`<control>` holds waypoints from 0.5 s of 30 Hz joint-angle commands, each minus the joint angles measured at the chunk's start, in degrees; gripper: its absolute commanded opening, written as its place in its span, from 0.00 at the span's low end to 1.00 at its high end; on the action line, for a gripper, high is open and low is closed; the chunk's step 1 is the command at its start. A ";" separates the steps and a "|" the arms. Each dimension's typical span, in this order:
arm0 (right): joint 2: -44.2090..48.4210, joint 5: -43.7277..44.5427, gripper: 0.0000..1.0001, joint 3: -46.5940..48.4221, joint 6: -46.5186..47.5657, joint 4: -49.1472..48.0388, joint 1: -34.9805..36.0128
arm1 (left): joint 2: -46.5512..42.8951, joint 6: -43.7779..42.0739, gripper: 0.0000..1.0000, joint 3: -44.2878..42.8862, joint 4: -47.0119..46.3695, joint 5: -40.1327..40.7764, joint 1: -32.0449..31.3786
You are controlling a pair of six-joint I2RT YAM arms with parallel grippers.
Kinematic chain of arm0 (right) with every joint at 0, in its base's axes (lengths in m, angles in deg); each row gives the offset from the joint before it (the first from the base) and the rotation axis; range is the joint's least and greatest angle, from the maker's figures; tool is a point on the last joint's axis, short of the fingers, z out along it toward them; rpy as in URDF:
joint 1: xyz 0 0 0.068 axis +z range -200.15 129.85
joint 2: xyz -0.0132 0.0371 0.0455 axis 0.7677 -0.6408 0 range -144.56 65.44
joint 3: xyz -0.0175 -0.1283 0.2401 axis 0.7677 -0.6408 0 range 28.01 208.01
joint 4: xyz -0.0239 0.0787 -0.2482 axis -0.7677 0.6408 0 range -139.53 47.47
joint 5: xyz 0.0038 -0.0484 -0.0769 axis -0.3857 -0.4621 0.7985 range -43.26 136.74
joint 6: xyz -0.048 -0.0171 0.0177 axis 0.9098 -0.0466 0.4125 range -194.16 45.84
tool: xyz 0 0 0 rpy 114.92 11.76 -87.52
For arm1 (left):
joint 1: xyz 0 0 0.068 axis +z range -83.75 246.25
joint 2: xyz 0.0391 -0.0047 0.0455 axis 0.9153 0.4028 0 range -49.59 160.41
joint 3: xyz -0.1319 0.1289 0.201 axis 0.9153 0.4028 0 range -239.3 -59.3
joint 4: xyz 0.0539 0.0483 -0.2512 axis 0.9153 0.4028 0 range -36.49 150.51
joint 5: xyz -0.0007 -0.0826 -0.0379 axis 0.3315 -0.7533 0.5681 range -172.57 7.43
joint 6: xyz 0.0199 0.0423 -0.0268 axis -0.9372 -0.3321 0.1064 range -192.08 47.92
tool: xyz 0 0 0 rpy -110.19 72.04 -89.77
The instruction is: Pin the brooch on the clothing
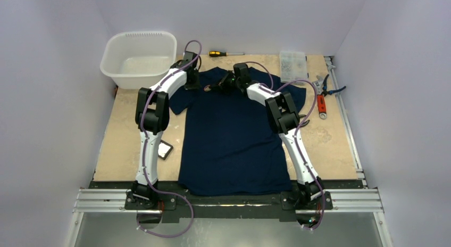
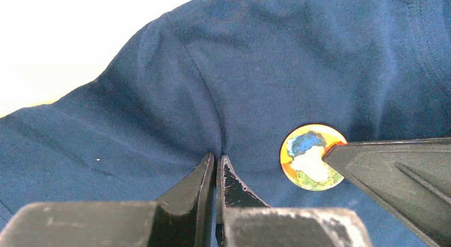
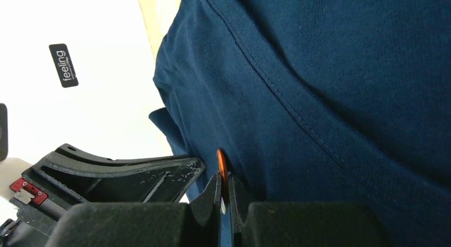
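Observation:
The clothing (image 1: pixel 234 140), a dark navy T-shirt, lies flat in the middle of the table. My left gripper (image 1: pixel 194 83) is at its left shoulder; in the left wrist view its jaws (image 2: pixel 217 161) are shut, pinching a fold of the navy cloth (image 2: pixel 213 87). Just to the right sits the brooch (image 2: pixel 307 154), a round orange badge with a blue and white picture, against the cloth. My right gripper (image 3: pixel 224 179) is shut on the brooch (image 3: pixel 220 161), which shows edge-on as an orange rim pressed to the shirt (image 3: pixel 330 98).
A white plastic basin (image 1: pixel 139 58) stands at the back left. A screwdriver (image 1: pixel 226 54), a clear parts box (image 1: pixel 293 65) and pliers with a red-handled wrench (image 1: pixel 322 100) lie at the back and right. A small black tray (image 1: pixel 165 150) sits left of the shirt.

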 commanded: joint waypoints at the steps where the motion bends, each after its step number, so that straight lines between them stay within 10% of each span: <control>1: 3.29 3.16 0.00 -0.85 5.33 7.22 -0.85 | -2.16 -0.12 0.00 1.41 1.71 -0.14 -0.02; 15: 4.67 8.38 0.00 5.93 10.72 16.61 -0.55 | -2.52 -0.21 0.00 2.00 1.35 -0.26 -0.08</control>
